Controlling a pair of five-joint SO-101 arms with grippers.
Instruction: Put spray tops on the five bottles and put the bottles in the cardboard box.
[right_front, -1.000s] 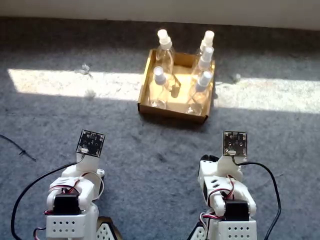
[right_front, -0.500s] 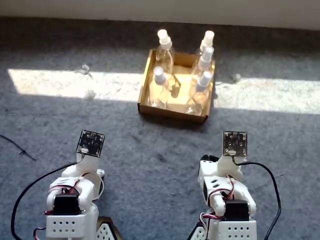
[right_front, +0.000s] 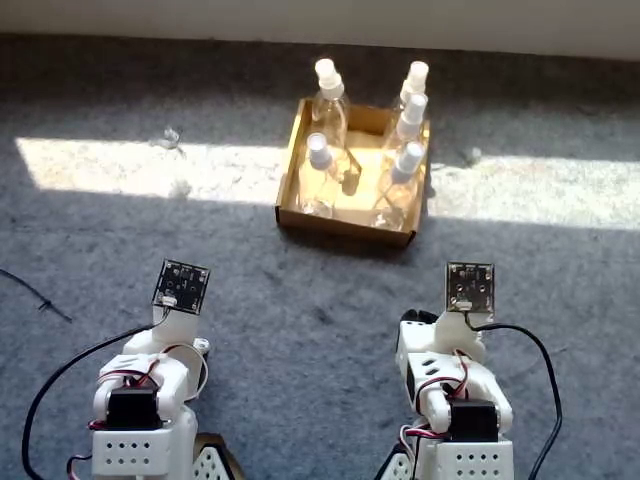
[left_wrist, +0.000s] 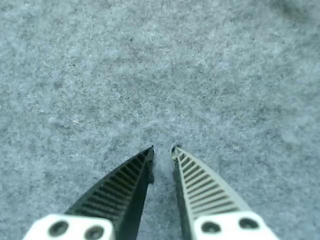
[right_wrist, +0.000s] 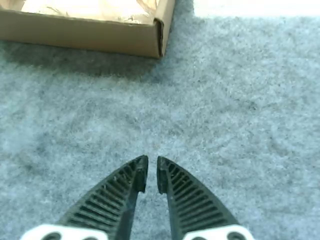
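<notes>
Five clear bottles (right_front: 318, 168) with white spray tops stand in the shallow cardboard box (right_front: 345, 228) at 12 o'clock on the fuzzy grey surface (right_front: 300, 300). The left claw (left_wrist: 162, 150) and right claw (right_wrist: 152, 162) — ribbed, tapered — are each pressed nearly together, empty.

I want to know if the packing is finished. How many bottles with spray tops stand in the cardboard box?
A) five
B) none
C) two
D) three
A: the high view shows five bottles standing inside the cardboard box, each with a white spray top.
</notes>
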